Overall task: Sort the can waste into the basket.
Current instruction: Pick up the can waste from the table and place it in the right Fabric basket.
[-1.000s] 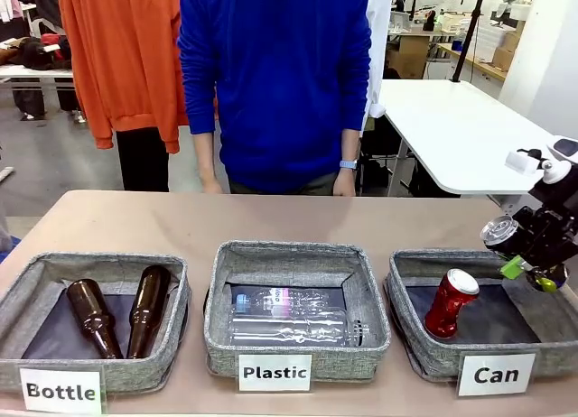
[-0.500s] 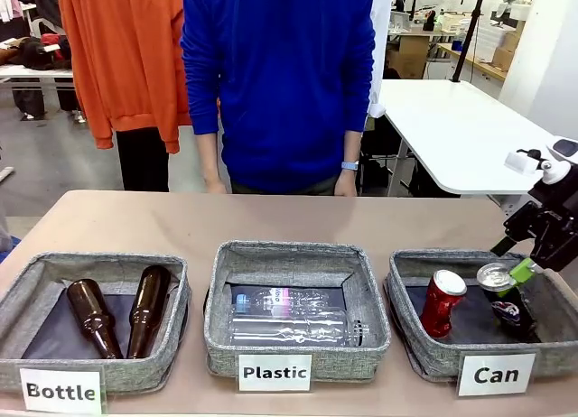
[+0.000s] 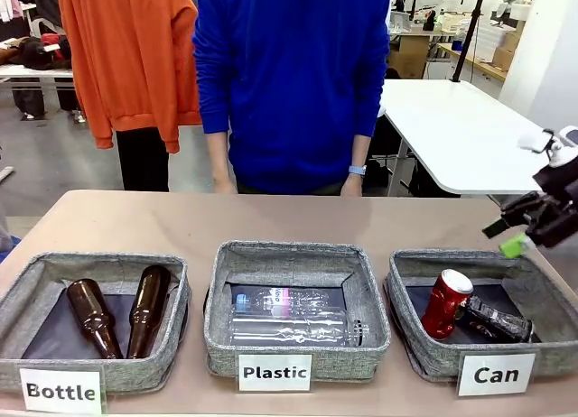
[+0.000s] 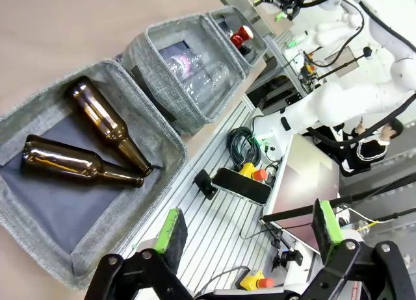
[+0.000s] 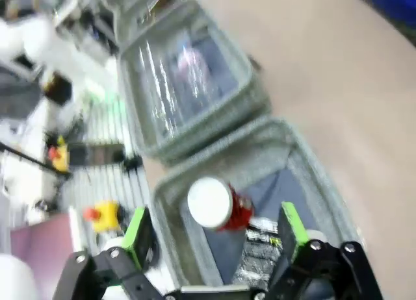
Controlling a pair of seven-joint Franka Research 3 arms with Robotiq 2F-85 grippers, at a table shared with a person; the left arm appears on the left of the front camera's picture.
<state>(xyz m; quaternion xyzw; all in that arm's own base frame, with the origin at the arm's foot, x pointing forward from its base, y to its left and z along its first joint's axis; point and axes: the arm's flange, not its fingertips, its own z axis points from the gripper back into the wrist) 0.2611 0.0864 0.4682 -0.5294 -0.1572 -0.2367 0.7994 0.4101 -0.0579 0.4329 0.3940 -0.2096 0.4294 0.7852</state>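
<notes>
From the front, three grey baskets stand in a row on the table. The basket with the "Can" label is on the right. Inside it the red can leans with its silver top up. The black can lies on its side just beside it, and its logo is too small to make out. The right claw hangs above the far right edge of this basket, holding nothing. It is partly cut off by the picture's edge, but its fingers stand apart. The middle basket holds clear plastic bottles. The left basket holds two brown bottles. A person in a blue top stands behind the table, cut off at the top.

From the left wrist, the left claw is wide open and empty. It is over the edge of the table, next to the basket with the brown bottles. The far baskets look small, and a bit of red shows in the last one.

The right wrist picture is blurry. The right claw's green pads stand wide apart with nothing between them. Below are the red can's silver top and the black can lying beside it.
</notes>
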